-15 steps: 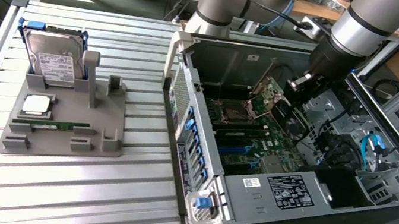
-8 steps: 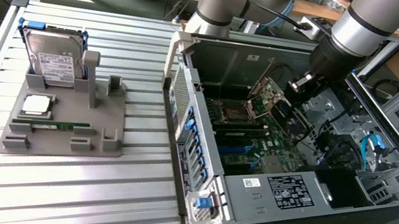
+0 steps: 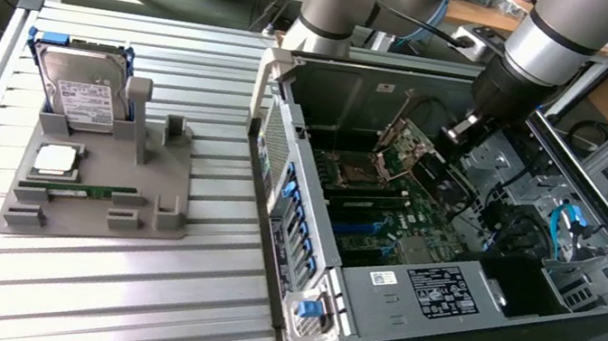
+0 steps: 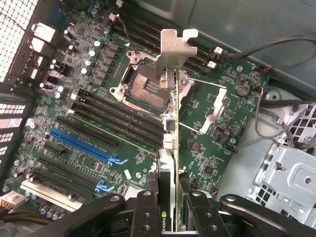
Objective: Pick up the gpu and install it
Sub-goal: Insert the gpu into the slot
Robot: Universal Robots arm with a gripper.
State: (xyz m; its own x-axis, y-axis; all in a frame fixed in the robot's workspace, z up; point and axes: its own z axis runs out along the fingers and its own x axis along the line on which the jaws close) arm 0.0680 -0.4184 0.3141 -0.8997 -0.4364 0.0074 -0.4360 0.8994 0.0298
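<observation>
In the exterior view, the arm (image 3: 548, 40) reached down into the open computer case (image 3: 283, 144), which lay on its side on the table (image 3: 74, 308). The jaws were closed on the gpu (image 3: 415, 151), gripping it by its upper edge. The card hung tilted above the motherboard (image 3: 383, 224), near the middle of the case, and whether it touched the board could not be told. Toward the exterior view's left, well apart from the case, a grey holder (image 3: 152, 201) sat on the table. It carried a hard drive (image 3: 84, 95) standing upright at its far end, a processor chip (image 3: 54, 158) lying flat, and a narrow memory stick (image 3: 93, 190) just beside the chip.

In the wrist view, the gpu (image 4: 170, 131) showed edge-on, running away from the camera, with its silvery bracket (image 4: 174, 47) at the far end. The black fingers (image 4: 147, 212) pressed against both faces of the card, so the jaws stood narrow and held it. Below the card lay the motherboard (image 4: 212, 163). The open processor socket (image 4: 143, 86) sat under the bracket end, and a long blue slot (image 4: 84, 145) lay off to one side, apart from the card's lower edge. A silvery metal cage (image 4: 291, 180) stood beside the board.
</observation>
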